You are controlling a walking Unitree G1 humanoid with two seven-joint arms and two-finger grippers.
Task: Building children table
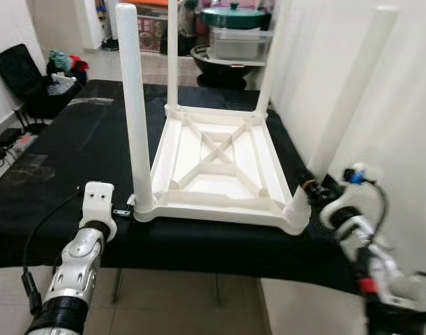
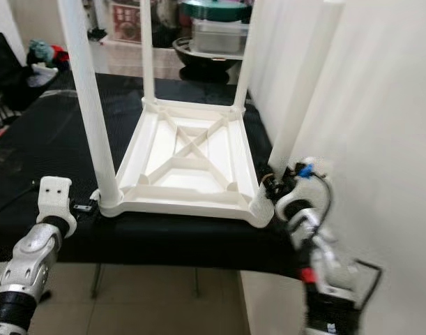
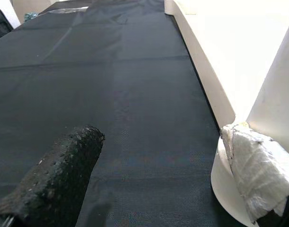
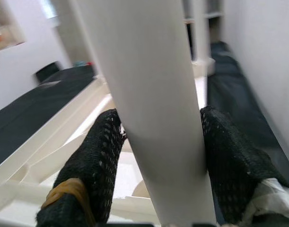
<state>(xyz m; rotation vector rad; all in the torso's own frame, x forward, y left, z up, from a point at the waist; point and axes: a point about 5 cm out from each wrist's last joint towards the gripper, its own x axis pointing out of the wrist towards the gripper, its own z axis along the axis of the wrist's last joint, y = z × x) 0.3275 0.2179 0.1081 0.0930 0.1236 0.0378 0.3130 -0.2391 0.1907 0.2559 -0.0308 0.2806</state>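
The right gripper [image 4: 158, 189] pinched the near-right leg [image 4: 149, 94]; the left gripper [image 3: 149, 189] stood spread. Leg seating appeared incomplete; tilt could jam its socket.

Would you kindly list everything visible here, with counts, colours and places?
Tabletop: one, white, upside down on the black cloth, ribs showing.
Legs: four, white, upright at the tabletop's corners; the near right leg sits between the right gripper's fingers.
Black cloth: one, covering the work surface.
Chair: one, black, far left on the floor.
Lidded pot: one, green, in the background on a clear box.
Power strip: one, pale, left on the floor.
Wall: white, along the right.
Left gripper: open, at the near left corner.
Right gripper: shut on the near right leg.
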